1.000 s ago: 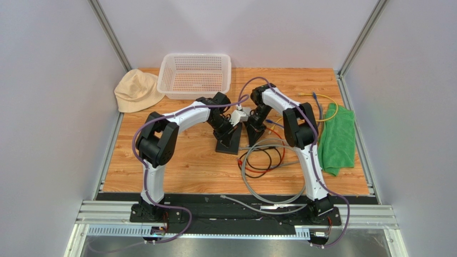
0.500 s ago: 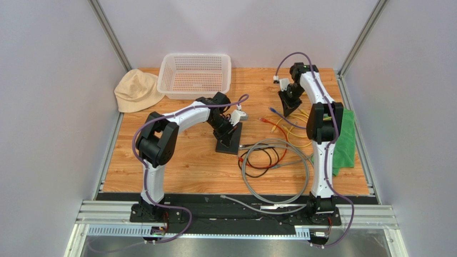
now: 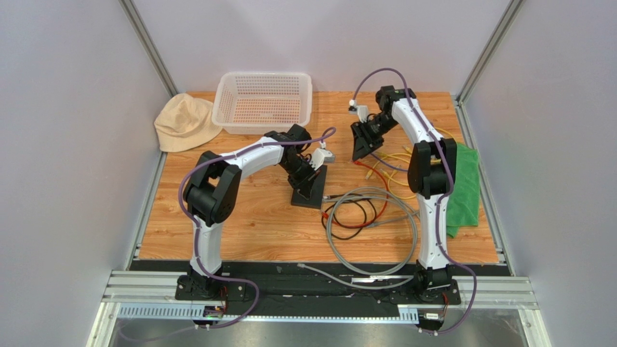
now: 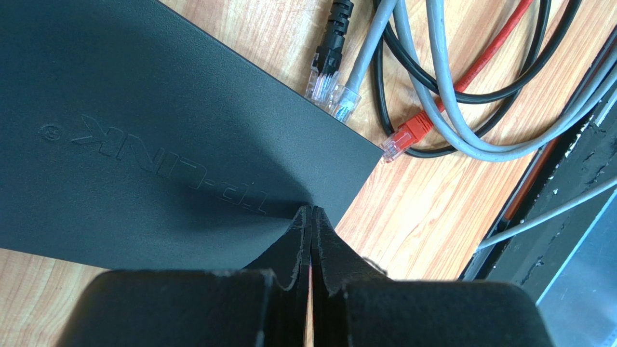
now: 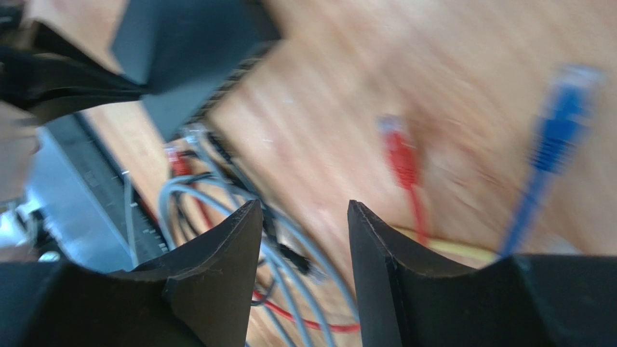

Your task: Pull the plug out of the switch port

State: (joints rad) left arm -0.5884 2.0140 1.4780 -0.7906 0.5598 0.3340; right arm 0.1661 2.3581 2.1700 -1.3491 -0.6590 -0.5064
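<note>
While the left hand point(image 4: 311, 214) is shut tight, its tips press on a corner of the switch point(image 4: 145, 130), which lies flat near the middle of the surface point(image 3: 239, 231). A gray plug point(image 4: 345, 101) and a red plug point(image 4: 405, 136) lie just beside its edge. The right hand point(image 5: 303, 211) hangs nearer the far edge, open and holding nothing

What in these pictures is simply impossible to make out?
- Sockets of the switch: the left wrist view shows only its top; the top view makes them tiny, with the left gripper over them.
- The red plug and blue plug: smeared by motion blur in the right wrist view.
- The green cloth: its inner edge is hidden behind the right arm in the top view.
</note>
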